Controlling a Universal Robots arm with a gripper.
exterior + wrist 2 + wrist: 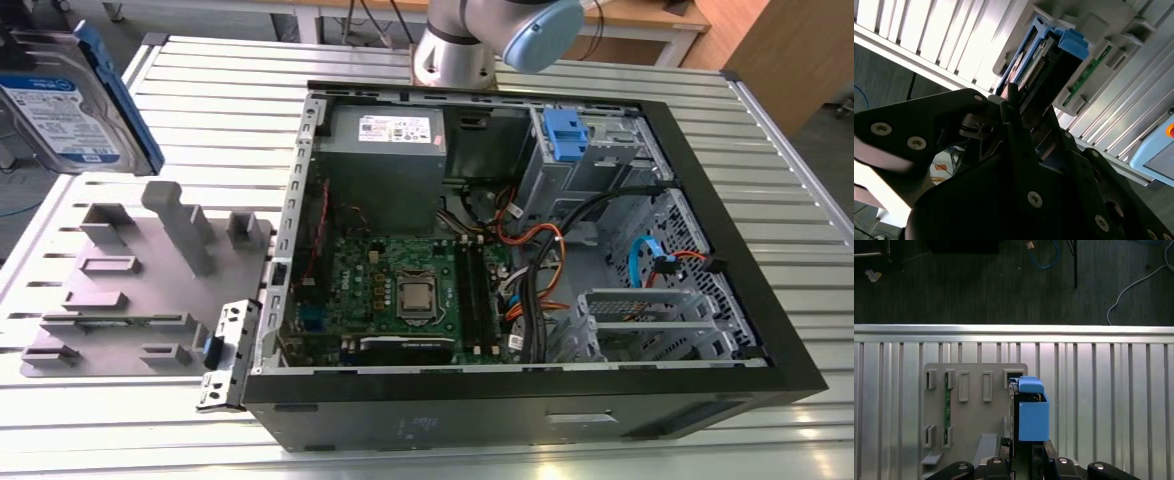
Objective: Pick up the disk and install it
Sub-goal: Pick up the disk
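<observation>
A slatted aluminium table (761, 180) carries an open computer case (534, 425), with a grey fixture plate (120, 300) just beside it at the exterior view's left. The disk (60, 110) hangs in the air above that plate, blue rail showing, the gripper (1026, 446) clamped across its sides.

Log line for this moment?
end effector: shut on disk | disk: held on edge over grey fixture plate | computer case: open, disk not yet installed
</observation>
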